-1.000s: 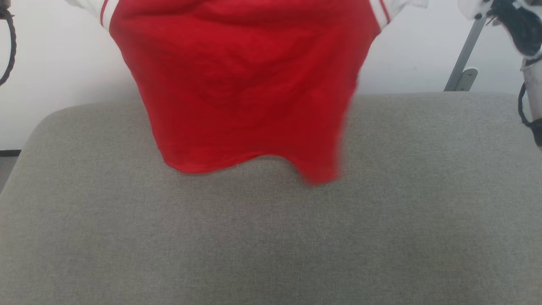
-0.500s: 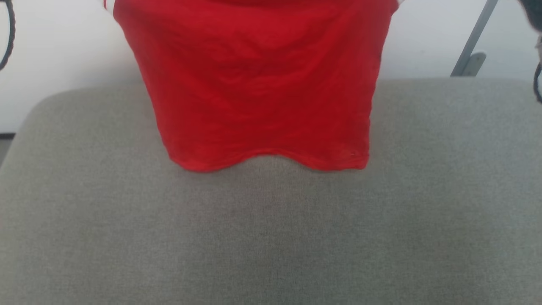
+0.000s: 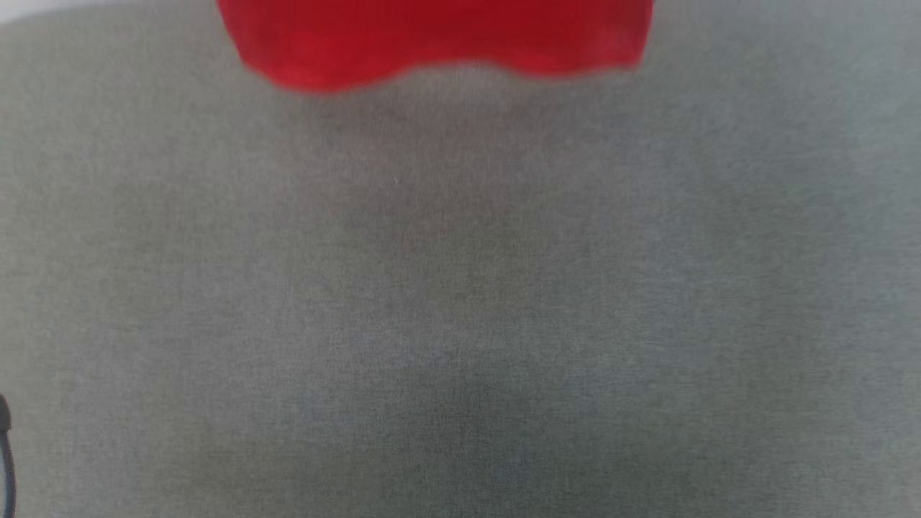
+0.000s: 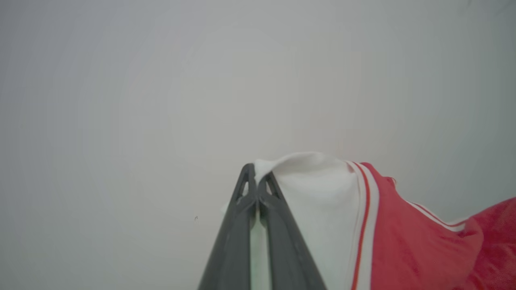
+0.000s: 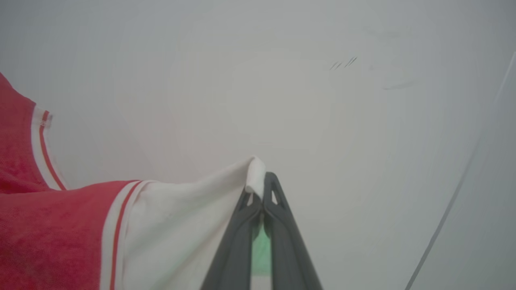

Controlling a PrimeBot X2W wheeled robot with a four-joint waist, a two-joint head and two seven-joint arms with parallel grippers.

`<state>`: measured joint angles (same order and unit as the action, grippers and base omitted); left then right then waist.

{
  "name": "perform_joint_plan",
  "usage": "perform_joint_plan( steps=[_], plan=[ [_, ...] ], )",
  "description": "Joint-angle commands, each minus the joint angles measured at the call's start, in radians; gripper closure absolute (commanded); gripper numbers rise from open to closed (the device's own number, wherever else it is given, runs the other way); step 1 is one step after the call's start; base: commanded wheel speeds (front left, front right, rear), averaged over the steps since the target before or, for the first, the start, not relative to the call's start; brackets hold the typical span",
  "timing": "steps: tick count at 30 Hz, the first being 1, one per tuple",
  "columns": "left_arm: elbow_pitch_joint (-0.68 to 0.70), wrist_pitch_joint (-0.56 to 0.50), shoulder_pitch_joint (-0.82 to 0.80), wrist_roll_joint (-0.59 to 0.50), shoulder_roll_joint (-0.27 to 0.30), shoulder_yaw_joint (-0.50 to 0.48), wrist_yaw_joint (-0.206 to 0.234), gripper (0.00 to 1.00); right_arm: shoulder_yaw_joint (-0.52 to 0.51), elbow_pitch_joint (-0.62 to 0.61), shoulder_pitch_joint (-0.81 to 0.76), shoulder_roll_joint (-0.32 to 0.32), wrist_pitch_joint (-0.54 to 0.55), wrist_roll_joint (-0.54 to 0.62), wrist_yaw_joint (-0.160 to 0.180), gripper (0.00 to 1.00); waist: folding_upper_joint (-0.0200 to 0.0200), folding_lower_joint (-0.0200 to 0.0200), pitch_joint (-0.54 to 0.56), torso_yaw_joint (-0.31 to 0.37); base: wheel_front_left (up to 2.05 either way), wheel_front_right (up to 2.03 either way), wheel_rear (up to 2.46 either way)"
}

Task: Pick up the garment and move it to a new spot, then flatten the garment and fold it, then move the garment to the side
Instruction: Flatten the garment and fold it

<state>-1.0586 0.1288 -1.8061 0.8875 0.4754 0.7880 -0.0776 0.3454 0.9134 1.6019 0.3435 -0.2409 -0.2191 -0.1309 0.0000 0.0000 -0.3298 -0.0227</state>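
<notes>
so the red jersey (image 3: 432, 32) hangs spread wide, one white stripe-trimmed sleeve pinched in the left gripper (image 4: 256, 173) tips, the other in the right gripper (image 5: 264, 181)

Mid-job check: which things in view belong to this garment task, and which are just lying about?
Job: garment; left gripper, shut on one white sleeve; right gripper, shut on the other; grey padded surface below.
Lying about: pale wall; black cable at the head view's lower left edge.
</notes>
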Motion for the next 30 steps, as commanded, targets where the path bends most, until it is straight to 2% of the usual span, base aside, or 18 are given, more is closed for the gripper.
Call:
perform_joint_plan(
  steps=[1,5,9,13,21,25,30],
  plan=[
    [-0.017,0.072,-0.030,-0.013,-0.009,-0.009,0.008,1.00,-0.013,0.002,0.030,0.000,-0.020,0.058,0.000,1.00,0.0000,0.0000,-0.068,-0.015,0.00,0.00,0.00],
    [-0.013,0.125,-0.044,-0.025,-0.027,-0.022,-0.007,1.00,-0.024,-0.057,0.037,0.008,-0.025,0.137,0.000,1.00,0.0000,0.0000,-0.090,-0.028,0.00,0.00,0.00],
    [-0.035,0.135,0.041,-0.015,-0.054,-0.023,-0.034,1.00,-0.021,-0.049,-0.057,0.014,-0.023,0.162,0.000,1.00,0.0000,0.0000,-0.082,-0.045,0.00,0.00,0.00],
    [-0.072,0.128,0.135,0.011,-0.071,-0.005,-0.048,1.00,-0.014,-0.010,-0.143,-0.002,-0.024,0.085,0.000,1.00,0.0000,0.0000,-0.055,-0.052,0.00,0.00,0.00],
    [-0.161,-0.014,0.345,0.029,-0.102,0.047,-0.052,1.00,0.059,0.051,-0.370,-0.011,0.005,-0.097,0.000,1.00,0.0000,0.0000,0.027,-0.062,0.00,0.00,0.00],
    [-0.170,-0.091,0.469,0.043,-0.110,0.074,-0.053,1.00,0.106,0.014,-0.509,-0.002,0.041,-0.202,0.000,1.00,0.0000,0.0000,0.074,-0.061,0.00,0.00,0.00],
    [-0.134,-0.175,0.633,0.084,-0.101,0.096,-0.053,1.00,0.162,-0.089,-0.698,0.043,0.101,-0.307,0.000,1.00,0.0000,0.0000,0.120,-0.062,0.00,0.00,0.00]
  ],
)
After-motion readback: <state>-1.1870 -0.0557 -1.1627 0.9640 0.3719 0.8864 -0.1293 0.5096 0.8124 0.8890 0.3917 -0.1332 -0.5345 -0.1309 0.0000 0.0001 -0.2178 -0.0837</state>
